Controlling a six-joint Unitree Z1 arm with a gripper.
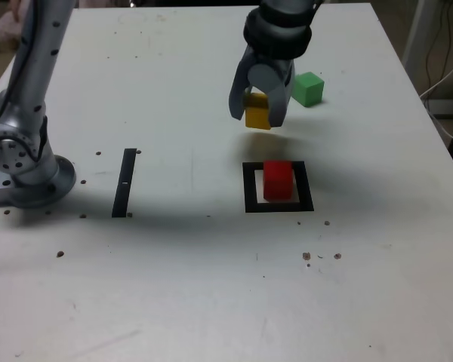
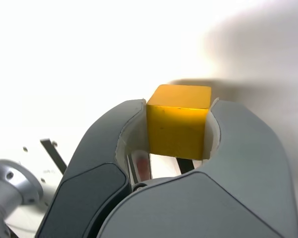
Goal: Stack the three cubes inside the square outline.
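My gripper (image 1: 257, 113) is shut on the yellow cube (image 1: 257, 115), which sits squarely between the two grey fingers in the wrist view (image 2: 179, 121). The cube hangs above the table. A red cube (image 1: 278, 179) stands inside the black square outline (image 1: 249, 188), nearer the camera than the gripper in the exterior view. The green cube (image 1: 308, 88) lies on the table just to the exterior view's right of the gripper, apart from it.
A narrow black strip (image 1: 124, 182) lies on the white table (image 1: 174, 286) toward the exterior view's left. The arm's grey base (image 1: 23, 162) stands at the far left edge. Small dark specks dot the tabletop.
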